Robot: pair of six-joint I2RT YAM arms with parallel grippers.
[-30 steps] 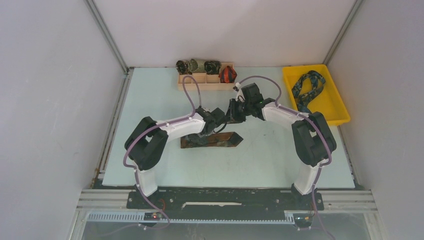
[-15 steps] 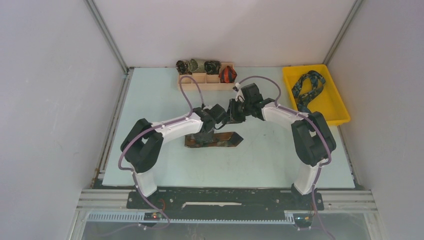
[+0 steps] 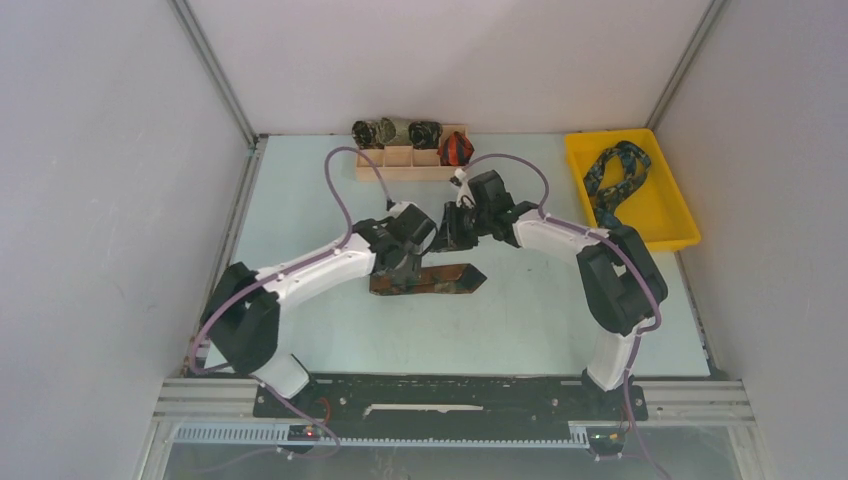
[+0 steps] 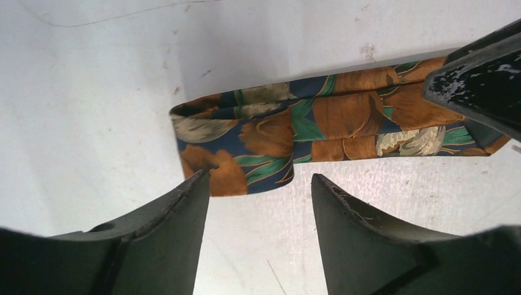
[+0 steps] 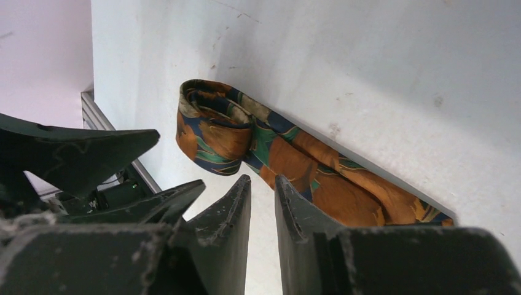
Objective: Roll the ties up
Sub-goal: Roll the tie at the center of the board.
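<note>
**Brown tie flat mid-table, both grippers over its left end, nothing held**

The brown tie [image 4: 344,117], printed orange, green and navy, lies flat in the middle of the table [image 3: 300,200]. It runs left to right with its pointed end to the right. The left end is doubled back on itself in a short loose fold, and the rest is a flat double layer.

The left gripper [image 4: 258,178] hangs over that folded left end, jaws wide. Its two dark fingers [image 4: 166,239] stand well apart with nothing between them. In its wrist view the near corner of the fold lines up with the gap at the fingertips; I cannot tell whether they touch the cloth.

The right gripper [image 5: 262,179] sits just beside the left one, on the far side of the tie. Its jaws are narrow, only a slit between them, and the slit is empty. It holds nothing, and its tips point down at the table beside the fold.

At the far edge of the table is a wooden tray [image 3: 420,173] with compartments. Three rolled ties [image 3: 398,130] sit in a row along its far side. A red and black roll [image 3: 456,150] sits in the right-hand compartment.

Far right is a yellow bin [image 3: 660,215]. A navy and teal tie [image 3: 612,178] lies loose and unrolled inside it, well apart from both grippers.
</note>
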